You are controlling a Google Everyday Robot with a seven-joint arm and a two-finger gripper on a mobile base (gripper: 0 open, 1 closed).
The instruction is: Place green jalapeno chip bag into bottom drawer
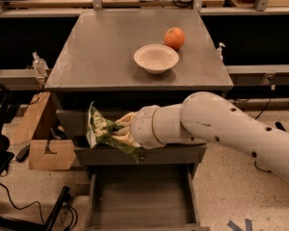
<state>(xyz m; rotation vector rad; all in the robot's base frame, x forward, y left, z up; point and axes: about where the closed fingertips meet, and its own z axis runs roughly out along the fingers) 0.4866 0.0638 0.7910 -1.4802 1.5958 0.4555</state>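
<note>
The green jalapeno chip bag [100, 128], crumpled foil with pale patches, hangs in front of the drawer stack at the left. My gripper [121, 130] is shut on it, at the end of my white arm that reaches in from the right, level with the top drawer front. The bottom drawer [139, 196] is pulled open below, its plain grey floor showing. The bag is above the drawer's left part, well clear of its floor.
A white bowl [156, 57] and an orange [175, 37] sit on the grey cabinet top [96, 52]. A cardboard box [50, 153] stands left of the cabinet, with black cables and a stand on the floor.
</note>
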